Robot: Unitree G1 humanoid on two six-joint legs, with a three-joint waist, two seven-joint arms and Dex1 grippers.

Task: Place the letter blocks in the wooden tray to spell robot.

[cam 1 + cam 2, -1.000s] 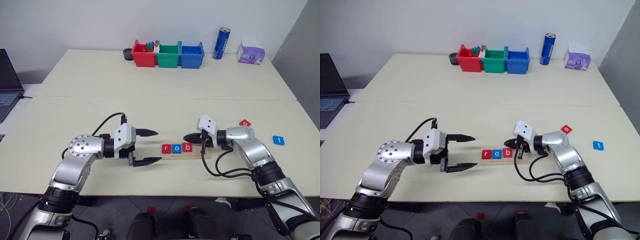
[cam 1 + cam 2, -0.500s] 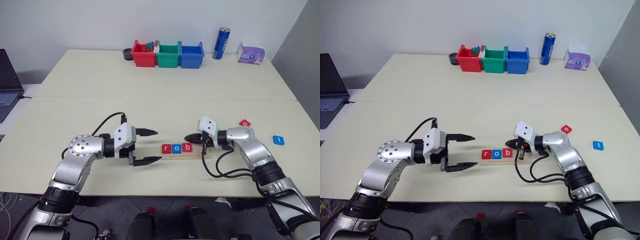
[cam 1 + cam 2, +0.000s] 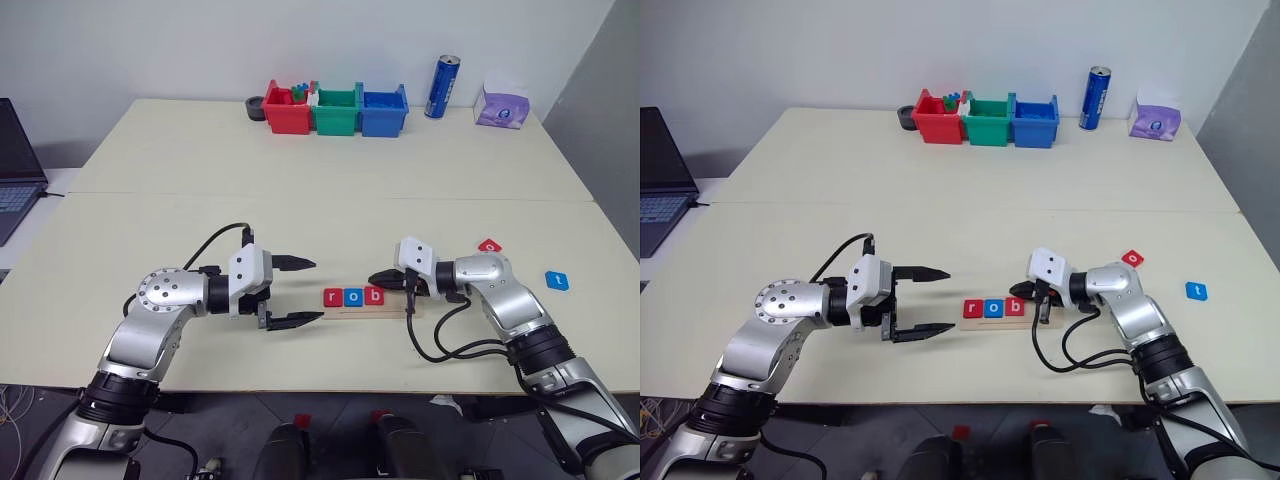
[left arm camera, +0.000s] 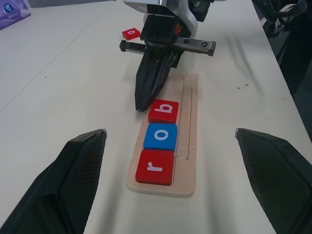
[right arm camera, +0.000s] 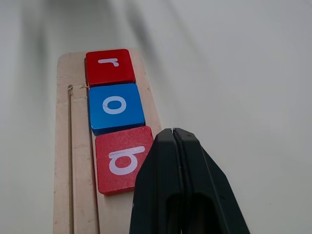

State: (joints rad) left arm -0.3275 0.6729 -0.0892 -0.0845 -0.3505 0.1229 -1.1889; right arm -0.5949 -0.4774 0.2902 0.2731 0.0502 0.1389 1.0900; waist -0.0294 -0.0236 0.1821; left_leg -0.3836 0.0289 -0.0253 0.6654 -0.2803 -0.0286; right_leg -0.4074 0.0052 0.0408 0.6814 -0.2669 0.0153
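I see r, o, b blocks (image 3: pixel 352 296) lined in the wooden tray (image 4: pixel 187 146); my right gripper (image 3: pixel 378 277), fingers pressed together, empty, tips by the b. Left gripper (image 3: pixel 303 292) gapes wide, empty, beside the tray

Cream table (image 3: pixel 200 160), stuff on it.
We see wooden tray (image 4: pixel 187 146) beyond the left fingers (image 4: pixel 78 175), loose red tile (image 3: pixel 489 245), blue t tile (image 3: pixel 557 280), bins (image 3: pixel 337 110), can (image 3: pixel 441 87), tissues (image 3: pixel 502 104).

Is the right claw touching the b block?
Touching. In the left wrist view, the shut right claw has its tip against the far edge of the red b block in the wooden tray.
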